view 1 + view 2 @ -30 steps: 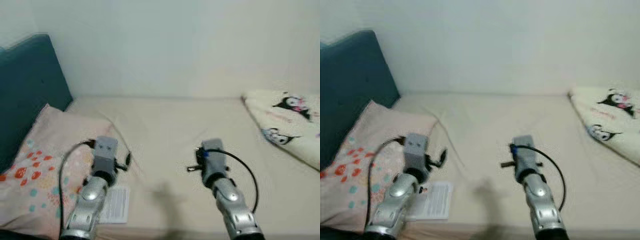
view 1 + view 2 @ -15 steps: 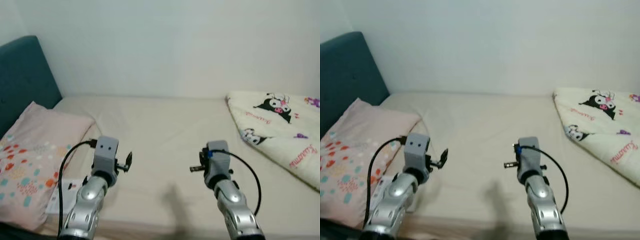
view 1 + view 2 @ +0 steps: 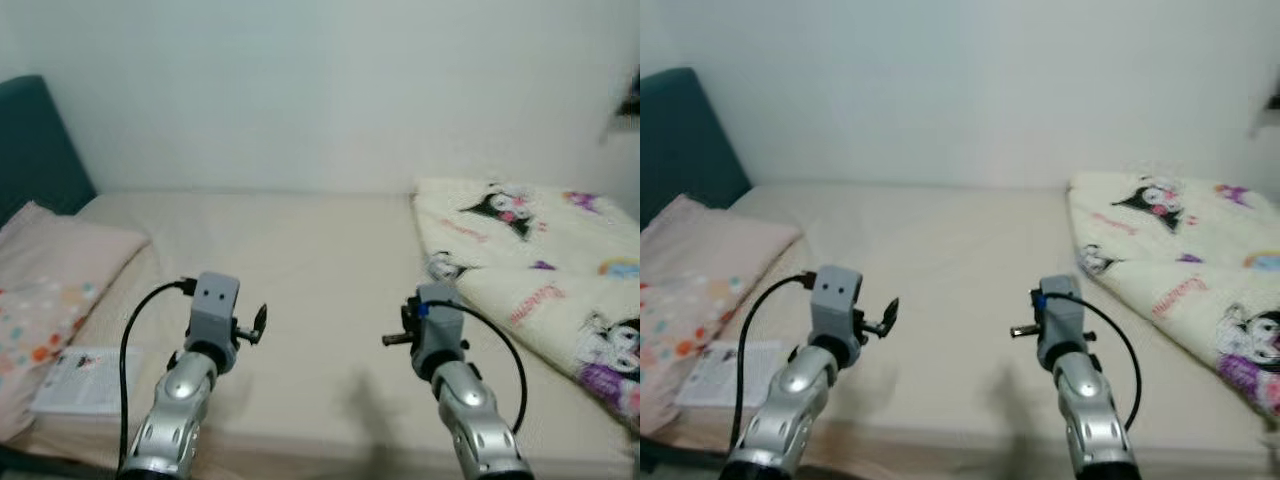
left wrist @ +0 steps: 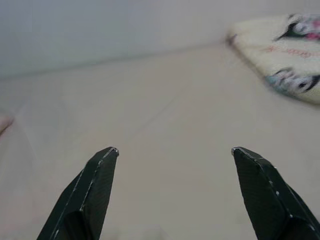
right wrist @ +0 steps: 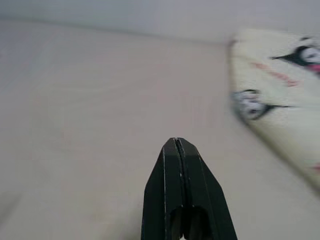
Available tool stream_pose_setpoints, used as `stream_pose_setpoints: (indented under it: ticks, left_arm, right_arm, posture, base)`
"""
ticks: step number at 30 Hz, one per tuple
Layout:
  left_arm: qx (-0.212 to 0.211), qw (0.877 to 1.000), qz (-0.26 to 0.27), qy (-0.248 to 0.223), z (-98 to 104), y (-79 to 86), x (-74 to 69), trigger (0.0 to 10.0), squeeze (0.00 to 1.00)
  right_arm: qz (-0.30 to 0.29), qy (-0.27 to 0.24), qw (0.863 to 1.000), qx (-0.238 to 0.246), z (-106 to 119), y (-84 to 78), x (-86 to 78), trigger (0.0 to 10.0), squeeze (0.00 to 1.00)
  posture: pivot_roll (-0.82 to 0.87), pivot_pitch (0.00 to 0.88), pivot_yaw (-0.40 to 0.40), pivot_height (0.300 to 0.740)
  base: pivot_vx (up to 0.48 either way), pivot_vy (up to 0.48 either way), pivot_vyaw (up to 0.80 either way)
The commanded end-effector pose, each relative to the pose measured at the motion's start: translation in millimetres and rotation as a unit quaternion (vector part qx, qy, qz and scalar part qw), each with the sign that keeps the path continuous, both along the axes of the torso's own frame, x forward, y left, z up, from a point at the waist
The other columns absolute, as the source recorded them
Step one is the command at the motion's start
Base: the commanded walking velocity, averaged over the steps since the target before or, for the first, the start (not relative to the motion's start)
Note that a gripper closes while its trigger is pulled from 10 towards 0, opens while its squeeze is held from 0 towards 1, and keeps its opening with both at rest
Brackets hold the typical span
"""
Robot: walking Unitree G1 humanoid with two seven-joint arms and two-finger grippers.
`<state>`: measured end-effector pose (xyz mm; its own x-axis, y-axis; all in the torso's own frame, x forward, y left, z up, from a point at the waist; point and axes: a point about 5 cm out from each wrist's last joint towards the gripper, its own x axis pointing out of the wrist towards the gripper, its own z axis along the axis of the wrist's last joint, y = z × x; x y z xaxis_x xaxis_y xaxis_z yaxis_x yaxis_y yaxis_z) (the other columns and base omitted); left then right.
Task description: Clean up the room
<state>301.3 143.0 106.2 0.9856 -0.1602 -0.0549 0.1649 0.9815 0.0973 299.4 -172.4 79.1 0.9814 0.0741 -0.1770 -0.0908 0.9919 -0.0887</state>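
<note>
The left hand (image 4: 172, 192) hangs over the bed (image 3: 320, 260) with its two black fingers (image 4: 90, 195) spread wide apart; it holds nothing and touches nothing. The right hand (image 5: 182, 200) hangs over the bed too; its fingers are pressed tight together with nothing between them. Both silver arms reach out above the plain cream sheet; nothing lies on the sheet just in front of them. On the robot's right a cream blanket (image 3: 540, 270) with cartoon pictures lies bunched up on the bed, near the right hand but not touching it. On the robot's left a pink pillow (image 3: 50, 290) with coloured dots lies by the dark teal headboard (image 3: 35, 140); a white paper booklet (image 3: 80, 366) lies beside the pillow at the bed's front edge. A pale wall (image 3: 320, 90) stands behind the bed.
</note>
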Motion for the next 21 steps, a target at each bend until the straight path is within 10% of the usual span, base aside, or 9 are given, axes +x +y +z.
stream_pose_setpoints:
  ticks: [1, 21]
  left_arm:
    - [0.001, 1.000, 0.009, 0.017, -8.4, 6.3, -3.6, 10.0, 0.00]
    - [0.006, 1.000, 0.004, 0.017, -6.9, 7.2, -2.5, 10.0, 0.00]
  right_arm:
    - [0.012, 0.002, 1.000, 0.013, -0.8, 10.7, -0.2, 10.0, 0.00]
    - [-0.006, -0.001, 1.000, 0.019, -0.9, 8.2, -0.6, 10.0, 0.00]
  posture:
    - [0.00, 0.000, -0.014, 0.740]
    - [0.00, 0.000, 0.000, 0.740]
  base:
    - [0.000, -0.469, 0.80]
    - [0.000, -0.467, 0.00]
